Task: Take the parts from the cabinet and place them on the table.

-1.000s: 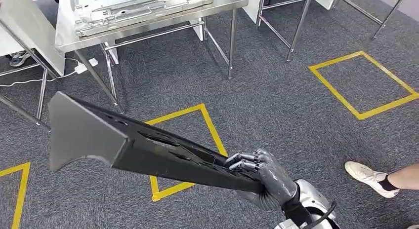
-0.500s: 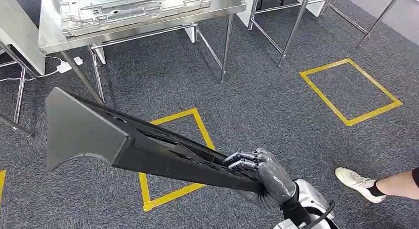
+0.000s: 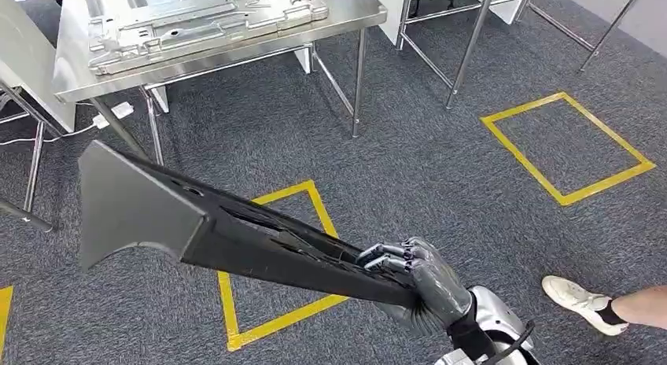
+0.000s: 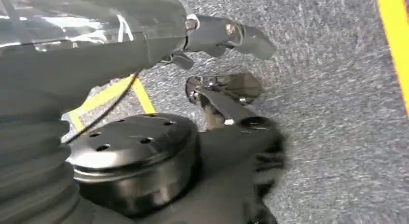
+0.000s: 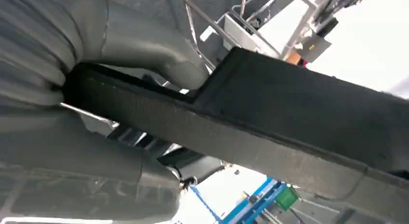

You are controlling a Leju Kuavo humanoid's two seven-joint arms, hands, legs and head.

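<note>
- Head view first: my right hand is wrapped tight around one end of a long dark metal part.
- That part sticks out from the hand, up and to my left, in the air above the grey carpet. Its far end is wider and looks lighter grey.
- On the right wrist camera I see the same part up close, with the thick grey thumb pressed over its edge.
- A shiny steel table stands ahead of me, well apart from the part I hold. Flat silver parts lie on top of it.
- Yellow tape squares are marked on the carpet, one right below the held part.
- A person's foot in a white shoe is on the floor near my right side.
- On the left wrist camera my left hand hangs over the carpet. Its fingers are open, not curled.
</note>
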